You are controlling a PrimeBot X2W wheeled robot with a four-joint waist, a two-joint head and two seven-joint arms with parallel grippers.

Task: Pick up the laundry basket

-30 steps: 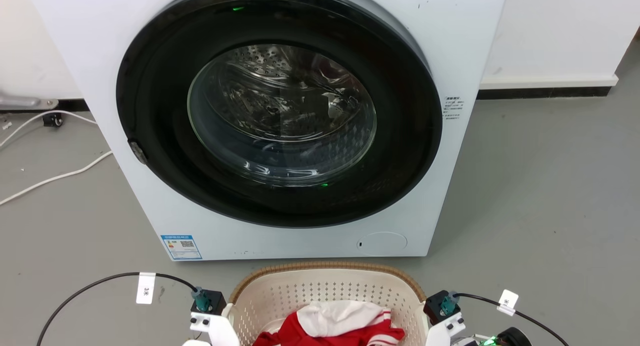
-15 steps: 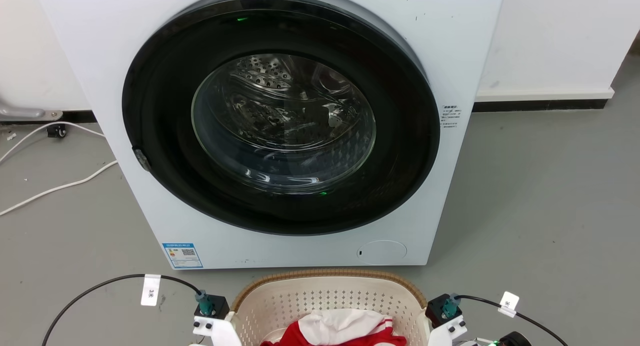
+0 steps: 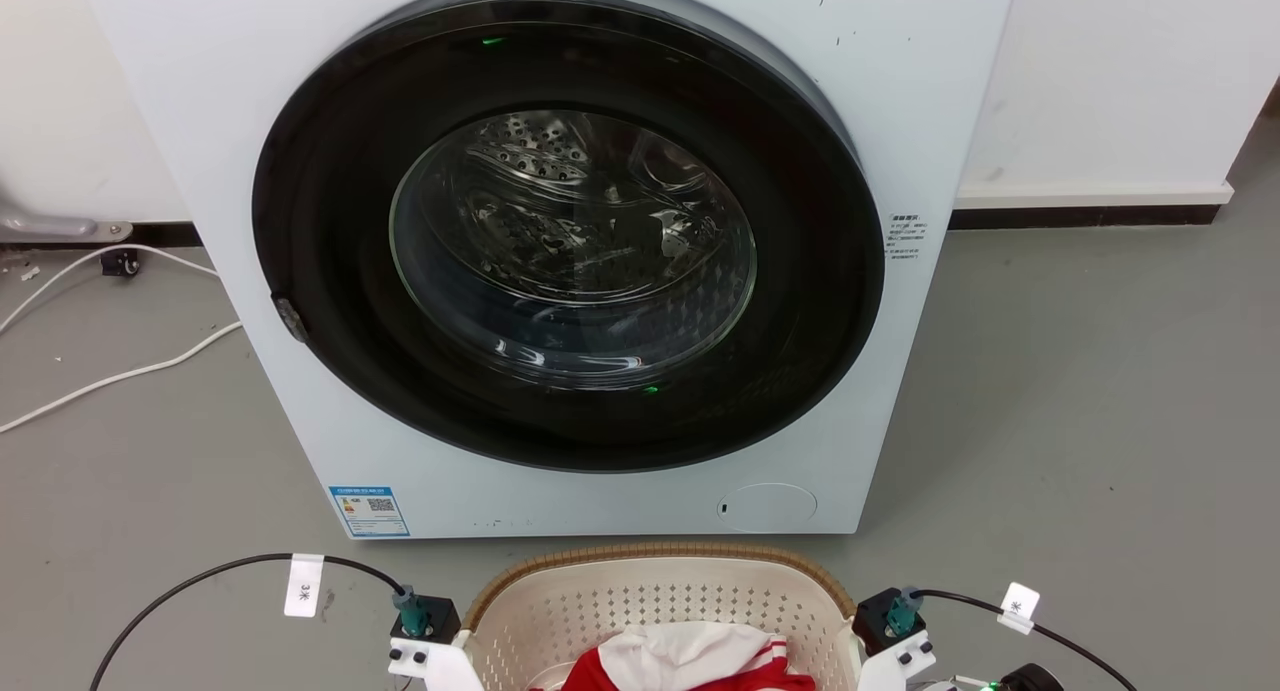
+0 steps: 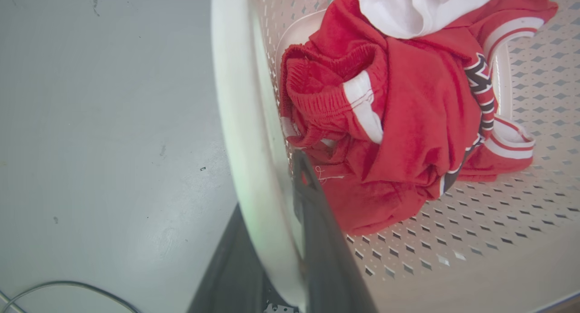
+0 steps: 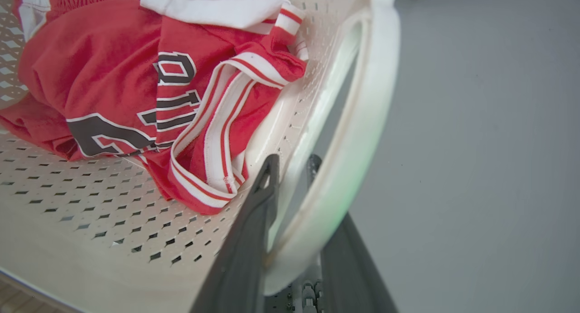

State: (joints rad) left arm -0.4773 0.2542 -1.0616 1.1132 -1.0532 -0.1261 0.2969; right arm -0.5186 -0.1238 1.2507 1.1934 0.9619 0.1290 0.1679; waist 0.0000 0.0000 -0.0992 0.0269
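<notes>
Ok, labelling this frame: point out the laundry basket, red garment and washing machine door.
laundry basket (image 3: 650, 552): head view, on its brown rim.
red garment (image 4: 408, 122): left wrist view, middle of cloth.
washing machine door (image 3: 570, 251): head view, glass centre.

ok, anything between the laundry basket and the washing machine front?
No. In the head view, just a narrow strip of bare grey floor separates the laundry basket at its brown rim from the washing machine base.
</notes>
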